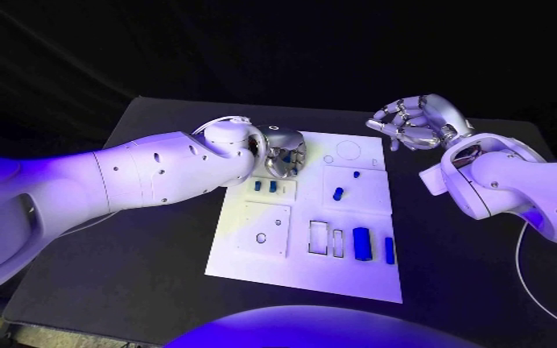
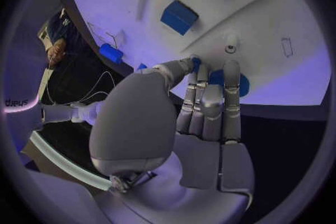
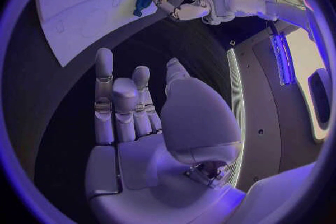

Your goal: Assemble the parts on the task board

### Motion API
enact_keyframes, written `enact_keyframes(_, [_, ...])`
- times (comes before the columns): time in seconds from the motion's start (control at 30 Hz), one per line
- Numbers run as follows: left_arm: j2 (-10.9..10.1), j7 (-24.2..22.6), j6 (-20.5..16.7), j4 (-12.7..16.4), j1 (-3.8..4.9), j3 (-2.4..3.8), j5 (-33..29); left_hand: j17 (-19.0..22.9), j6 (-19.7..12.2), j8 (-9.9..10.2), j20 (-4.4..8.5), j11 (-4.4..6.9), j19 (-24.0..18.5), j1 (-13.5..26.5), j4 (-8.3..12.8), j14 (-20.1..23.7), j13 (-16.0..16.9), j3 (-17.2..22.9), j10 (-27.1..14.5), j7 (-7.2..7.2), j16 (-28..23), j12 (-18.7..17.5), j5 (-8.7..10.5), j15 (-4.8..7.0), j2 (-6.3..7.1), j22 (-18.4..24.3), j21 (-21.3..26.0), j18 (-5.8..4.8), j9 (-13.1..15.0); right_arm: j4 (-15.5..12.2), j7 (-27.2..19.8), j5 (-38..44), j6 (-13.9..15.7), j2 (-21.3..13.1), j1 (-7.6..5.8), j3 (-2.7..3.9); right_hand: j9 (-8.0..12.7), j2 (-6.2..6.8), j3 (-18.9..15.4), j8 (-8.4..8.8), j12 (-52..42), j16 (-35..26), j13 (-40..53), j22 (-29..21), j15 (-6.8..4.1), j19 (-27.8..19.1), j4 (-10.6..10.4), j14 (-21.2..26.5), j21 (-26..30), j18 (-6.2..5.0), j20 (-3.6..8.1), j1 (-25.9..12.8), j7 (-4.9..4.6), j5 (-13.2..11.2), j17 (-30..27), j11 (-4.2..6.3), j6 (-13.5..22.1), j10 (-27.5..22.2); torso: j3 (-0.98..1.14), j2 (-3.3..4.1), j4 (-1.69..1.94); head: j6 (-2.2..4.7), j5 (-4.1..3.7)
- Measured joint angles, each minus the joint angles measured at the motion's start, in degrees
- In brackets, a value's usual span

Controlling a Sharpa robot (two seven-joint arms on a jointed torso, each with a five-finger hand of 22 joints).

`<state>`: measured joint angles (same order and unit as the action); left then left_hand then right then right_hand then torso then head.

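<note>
The white task board [image 1: 304, 271] lies in the middle of the table. My left hand [image 1: 282, 153] is low over its far left corner. In the left wrist view its thumb and fingers [image 2: 210, 89] are closing around a round blue part [image 2: 241, 85] near the board's edge. Just ahead of the hand, two small blue blocks [image 1: 257, 186] [image 1: 274, 187] sit on a raised plate. A short blue cylinder [image 1: 338, 193] lies mid-board. A long blue block [image 1: 362, 243] and a thin blue bar [image 1: 389, 250] lie at the near right. My right hand [image 1: 415, 122] hangs open above the table, right of the board.
Empty rectangular slots [image 1: 317, 237] sit left of the long block, and a square plate with a hole [image 1: 265, 231] lies at the near left. Round outlines [image 1: 344, 151] mark the board's far side. Black table [image 1: 139, 267] surrounds the board.
</note>
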<state>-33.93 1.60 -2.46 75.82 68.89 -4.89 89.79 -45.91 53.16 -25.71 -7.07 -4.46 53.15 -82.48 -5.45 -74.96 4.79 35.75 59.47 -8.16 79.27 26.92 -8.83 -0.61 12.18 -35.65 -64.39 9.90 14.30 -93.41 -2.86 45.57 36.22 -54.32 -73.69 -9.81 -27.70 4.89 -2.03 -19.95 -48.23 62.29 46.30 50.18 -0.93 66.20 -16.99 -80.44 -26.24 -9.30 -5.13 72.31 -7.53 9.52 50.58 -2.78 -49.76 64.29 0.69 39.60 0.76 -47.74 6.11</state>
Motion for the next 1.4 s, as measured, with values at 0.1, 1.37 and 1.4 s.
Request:
enact_keyframes(0.1, [0.06, 0.00, -0.09, -0.11, -0.03, 0.01, -0.01, -0.01, 0.00, 0.16, 0.28, -0.05, -0.06, -0.01, 0.42, -0.19, -0.08, 0.08, 0.36, 0.00, 0.00, -0.45, 0.01, 0.19, 0.01, -0.11, -0.30, -0.01, 0.00, -0.01, -0.01, 0.00, 0.00, 0.00, 0.00, 0.00, 0.00, 0.00, 0.00, 0.00, 0.00, 0.00, 0.00, 0.00, 0.00, 0.00, 0.00, 0.00, 0.00, 0.00, 0.00, 0.00, 0.00, 0.00, 0.01, 0.00, 0.00, 0.00, 0.01, -0.01, -0.01, -0.04, 0.00])
enact_keyframes(1.37, [-10.55, -1.21, -3.97, 8.11, -0.80, 3.84, -9.10, 0.68, 1.32, 1.99, 0.62, -0.25, 0.19, 1.61, 2.31, -1.21, -0.73, 1.34, 3.63, -0.11, -0.02, -6.05, 0.21, -0.01, -0.18, -1.49, -1.62, -0.08, 0.32, 0.15, -0.19, 0.00, 0.00, 0.01, 0.01, 0.00, 0.00, 0.00, 0.00, 0.00, 0.00, 0.00, 0.01, -0.06, 0.00, 0.21, 0.00, 0.00, 0.28, 0.00, -0.21, 0.00, 0.00, 0.00, 0.10, -0.01, 0.00, 0.01, 0.05, -0.17, 0.09, 0.54, 0.44])
enact_keyframes(1.4, [-10.92, -1.19, -3.91, 8.17, -0.80, 3.85, -9.40, 0.68, 1.32, 1.99, 0.62, -0.25, 0.19, 1.61, 2.31, -1.22, -0.73, 1.34, 3.63, -0.11, -0.02, -6.12, 0.22, -0.01, -0.18, -1.49, -1.62, -0.08, 0.32, 0.18, -0.19, 0.00, 0.00, 0.00, 0.01, 0.00, 0.00, 0.00, 0.00, 0.00, 0.00, 0.00, 0.01, -0.06, 0.00, 0.21, 0.00, 0.00, 0.28, 0.00, -0.21, 0.00, 0.00, 0.00, 0.10, -0.01, 0.00, 0.01, 0.05, -0.17, 0.09, 0.55, 0.45])
